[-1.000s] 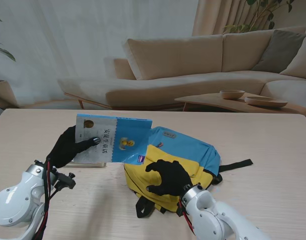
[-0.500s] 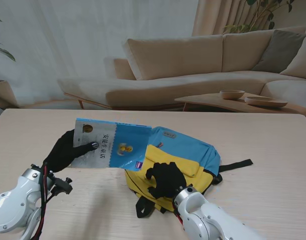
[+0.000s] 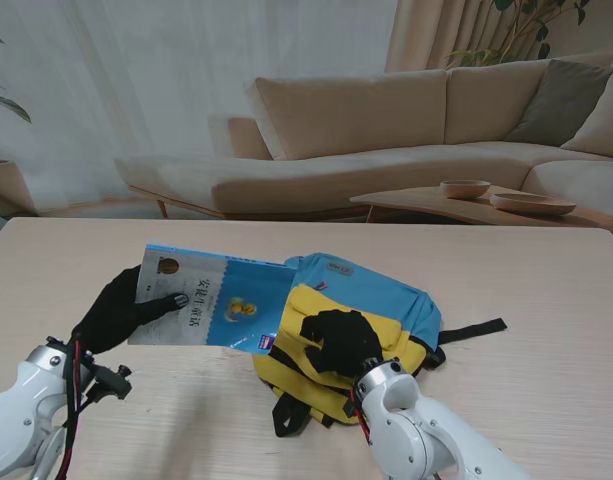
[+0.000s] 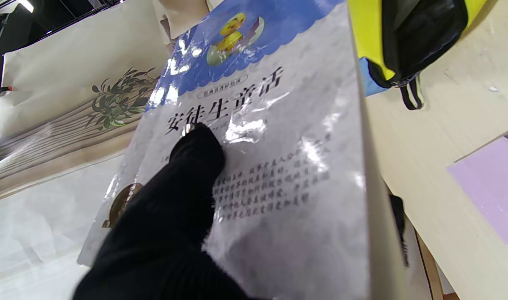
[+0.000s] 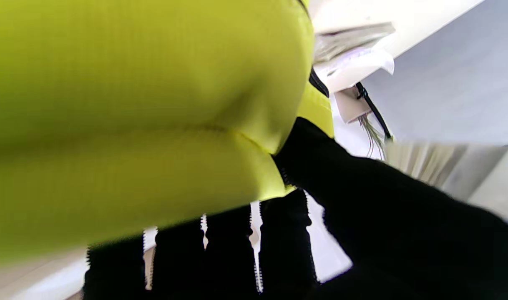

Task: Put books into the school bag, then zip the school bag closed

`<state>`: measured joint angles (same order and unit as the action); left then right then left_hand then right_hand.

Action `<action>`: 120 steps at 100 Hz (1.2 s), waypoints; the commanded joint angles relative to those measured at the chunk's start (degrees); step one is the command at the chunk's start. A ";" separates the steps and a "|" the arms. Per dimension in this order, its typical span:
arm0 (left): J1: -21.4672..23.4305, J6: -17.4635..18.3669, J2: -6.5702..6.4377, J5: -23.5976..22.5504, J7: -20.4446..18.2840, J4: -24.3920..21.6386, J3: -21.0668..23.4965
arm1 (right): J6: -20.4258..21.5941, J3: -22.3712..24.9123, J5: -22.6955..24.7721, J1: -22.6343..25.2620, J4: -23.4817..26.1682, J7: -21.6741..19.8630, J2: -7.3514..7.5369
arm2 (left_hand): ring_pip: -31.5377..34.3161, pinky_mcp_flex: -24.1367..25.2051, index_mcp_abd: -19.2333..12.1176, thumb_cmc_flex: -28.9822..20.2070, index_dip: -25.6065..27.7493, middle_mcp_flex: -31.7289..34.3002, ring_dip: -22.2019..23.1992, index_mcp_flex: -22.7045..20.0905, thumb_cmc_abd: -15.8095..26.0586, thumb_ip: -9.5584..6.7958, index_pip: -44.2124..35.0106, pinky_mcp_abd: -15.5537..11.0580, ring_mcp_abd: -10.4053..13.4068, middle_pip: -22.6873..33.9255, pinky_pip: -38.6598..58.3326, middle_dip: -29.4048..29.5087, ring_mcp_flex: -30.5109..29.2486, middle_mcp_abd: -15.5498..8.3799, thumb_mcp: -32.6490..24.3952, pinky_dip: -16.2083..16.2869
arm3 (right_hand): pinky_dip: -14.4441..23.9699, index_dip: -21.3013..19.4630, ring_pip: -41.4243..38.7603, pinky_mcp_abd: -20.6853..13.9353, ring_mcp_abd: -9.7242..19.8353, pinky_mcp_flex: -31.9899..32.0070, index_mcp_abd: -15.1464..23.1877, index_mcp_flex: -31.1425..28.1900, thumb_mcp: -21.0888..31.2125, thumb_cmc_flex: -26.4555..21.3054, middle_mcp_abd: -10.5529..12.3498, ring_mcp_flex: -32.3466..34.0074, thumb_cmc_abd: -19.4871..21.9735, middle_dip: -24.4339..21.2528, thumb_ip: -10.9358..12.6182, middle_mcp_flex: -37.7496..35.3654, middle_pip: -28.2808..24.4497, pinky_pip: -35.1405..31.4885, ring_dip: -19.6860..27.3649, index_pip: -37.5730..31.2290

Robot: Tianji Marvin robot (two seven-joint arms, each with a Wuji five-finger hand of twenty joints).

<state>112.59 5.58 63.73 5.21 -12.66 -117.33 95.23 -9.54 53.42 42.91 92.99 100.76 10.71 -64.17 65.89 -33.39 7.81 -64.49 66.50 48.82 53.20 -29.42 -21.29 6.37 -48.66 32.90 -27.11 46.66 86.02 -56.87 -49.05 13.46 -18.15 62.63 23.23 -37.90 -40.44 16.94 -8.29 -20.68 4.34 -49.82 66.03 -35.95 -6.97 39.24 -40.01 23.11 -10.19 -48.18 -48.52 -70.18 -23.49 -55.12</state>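
Blue-and-white book in left hand; right hand clutching yellow-blue school bag.

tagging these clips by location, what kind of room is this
Most likely a living room, or a set dressed as one: a beige sofa with cushions, a low coffee table holding bowls, and sheer curtains stand beyond the wooden table.

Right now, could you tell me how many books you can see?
2. The blue book is in the left hand, its far end at the bag mouth. A purple book lies on the table, seen only by the left wrist. Others may be hidden.
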 commanded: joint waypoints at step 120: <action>-12.01 -32.39 0.79 3.32 -1.11 3.85 -13.33 | -2.18 4.97 -2.87 -3.11 4.73 7.31 -3.16 | 6.55 -3.39 -10.53 -9.48 9.87 2.20 0.89 -7.44 13.67 -5.15 -18.34 0.65 2.09 10.14 5.40 -2.91 -3.59 -4.12 -7.36 0.14 | 1.90 -11.18 -1.73 2.27 -0.89 0.10 5.20 1.48 -6.53 -8.21 -1.66 0.72 10.48 1.67 1.83 1.76 -1.99 -2.67 -1.12 -6.00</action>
<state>101.37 -26.36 63.60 7.80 -12.95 -113.09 82.35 -12.56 58.58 39.63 89.30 104.60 19.03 -67.21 67.39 -35.17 7.82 -64.47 66.53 48.82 53.28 -29.44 -21.29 6.37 -48.67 32.92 -26.43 47.93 86.75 -56.94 -50.17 13.64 -17.65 62.63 24.19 -44.09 -41.50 18.99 -9.24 -21.05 2.24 -47.29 60.25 -38.83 -7.86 39.81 -34.82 23.89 -10.29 -47.98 -49.26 -71.53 -24.19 -55.03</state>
